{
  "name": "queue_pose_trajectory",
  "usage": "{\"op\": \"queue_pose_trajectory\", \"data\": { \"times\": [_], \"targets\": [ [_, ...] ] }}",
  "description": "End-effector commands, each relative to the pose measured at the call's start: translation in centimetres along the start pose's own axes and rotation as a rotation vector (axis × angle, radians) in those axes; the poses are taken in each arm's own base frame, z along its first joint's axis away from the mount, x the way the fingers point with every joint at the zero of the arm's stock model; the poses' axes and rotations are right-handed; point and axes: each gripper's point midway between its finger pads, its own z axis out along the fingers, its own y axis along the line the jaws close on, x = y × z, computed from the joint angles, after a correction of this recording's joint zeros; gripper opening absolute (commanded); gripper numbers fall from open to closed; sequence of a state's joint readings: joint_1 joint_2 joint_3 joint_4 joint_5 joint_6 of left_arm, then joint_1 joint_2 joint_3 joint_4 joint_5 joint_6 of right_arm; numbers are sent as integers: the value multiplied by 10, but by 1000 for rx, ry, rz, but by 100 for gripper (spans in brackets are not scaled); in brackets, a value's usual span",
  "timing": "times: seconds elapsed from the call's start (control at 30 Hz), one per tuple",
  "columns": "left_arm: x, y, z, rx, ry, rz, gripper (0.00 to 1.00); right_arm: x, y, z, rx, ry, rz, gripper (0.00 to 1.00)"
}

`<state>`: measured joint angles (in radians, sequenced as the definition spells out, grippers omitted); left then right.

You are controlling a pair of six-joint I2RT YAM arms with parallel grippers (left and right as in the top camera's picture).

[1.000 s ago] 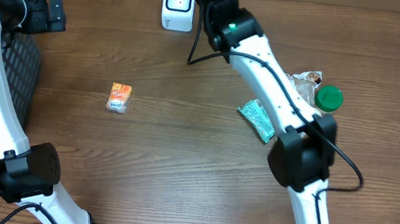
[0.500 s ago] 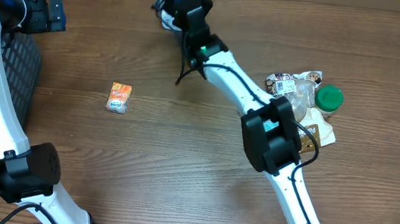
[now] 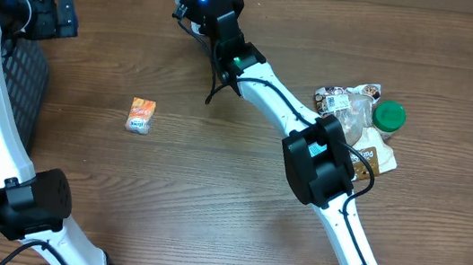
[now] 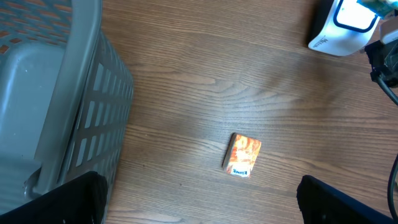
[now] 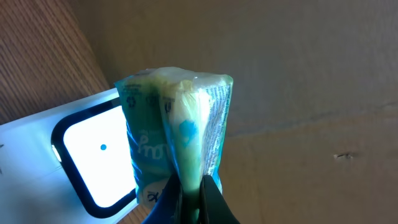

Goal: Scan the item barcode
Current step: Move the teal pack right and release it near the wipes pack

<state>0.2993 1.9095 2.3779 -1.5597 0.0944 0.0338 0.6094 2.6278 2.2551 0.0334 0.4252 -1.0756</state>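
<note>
1 green packet (image 5: 176,127) pinched in right gripper (image 5: 190,191), scanner (image 5: 87,155) half hidden behind, left gripper (image 4: 199,205) apart

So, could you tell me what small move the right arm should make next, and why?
Probably rotate the wrist slightly so a broad face of the green packet turns toward the scanner: the right pincer holds it pinched at the lit window's edge, and no barcode shows.

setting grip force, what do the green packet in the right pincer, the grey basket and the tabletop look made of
Green packet: thin glossy plastic film, judging by crinkles and sheen.
Grey basket: matte moulded plastic, lattice wall.
Tabletop: wood or wood-look laminate, visible grain; cannot tell which.
</note>
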Motion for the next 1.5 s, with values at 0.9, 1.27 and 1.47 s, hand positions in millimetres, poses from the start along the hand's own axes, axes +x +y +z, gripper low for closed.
{"op": "queue_pose_trajectory", "data": {
  "times": [0.9,1.27,1.47],
  "targets": [
    [-4,-2,-12,5,-36,17,100,-23,-159,-162,-240,74,874,4],
    [-4,-2,-12,5,-36,17,100,64,-122,-277,-598,554,1113,4],
    [-4,-2,-12,5,-36,17,100,122,-78,-290,-662,830,1087,4]
  ]
}}
